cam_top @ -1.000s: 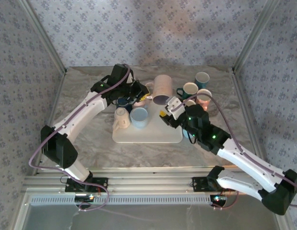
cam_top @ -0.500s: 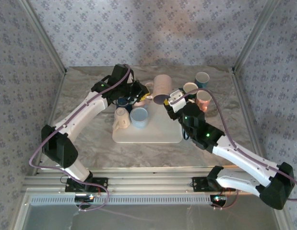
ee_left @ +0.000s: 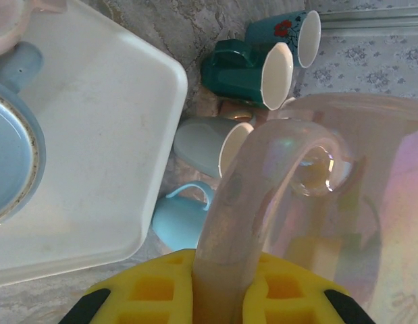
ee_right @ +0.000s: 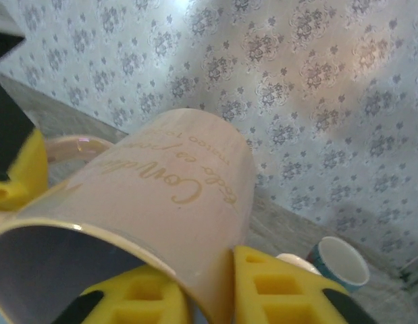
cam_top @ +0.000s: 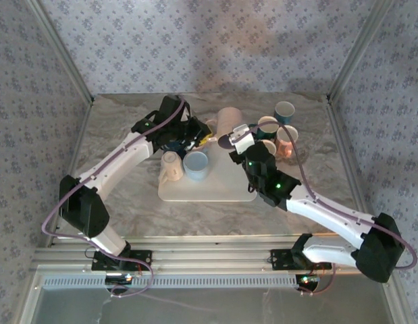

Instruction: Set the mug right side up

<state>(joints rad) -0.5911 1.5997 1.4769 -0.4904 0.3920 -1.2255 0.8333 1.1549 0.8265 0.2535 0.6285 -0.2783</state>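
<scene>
Our left gripper point(ee_left: 219, 291) is clenched on the mug's handle point(ee_left: 263, 169), and the loop passes straight between the two yellow pads point(ee_left: 151, 291). Our right gripper point(ee_right: 210, 297) is closing on the same mug point(ee_right: 168, 182) at its rim. One pad sits on each side of the wall, and both are still closing on it.

The mug hangs between the two grippers, off the table, over the far side of the tray point(ee_left: 94, 121). It is tilted, close to lying on its side. Its dark mouth faces back toward our arm bases and its base points to the far wall. Gold lettering runs across its pinkish side.

On the tray, near its left end, we see a blue mug point(cam_top: 195, 164) standing upside down. A cream mug point(cam_top: 170, 167) stands just beside it at the tray's left edge.

Off the tray's far right corner sits a cluster of cups. A green mug point(ee_left: 252, 71) and a flowered mug point(ee_left: 293, 30) stand beside each other with their mouths up. A pale grey mug point(ee_left: 202, 145) and a light blue one point(ee_left: 181, 219) sit close against the tray's edge.
</scene>
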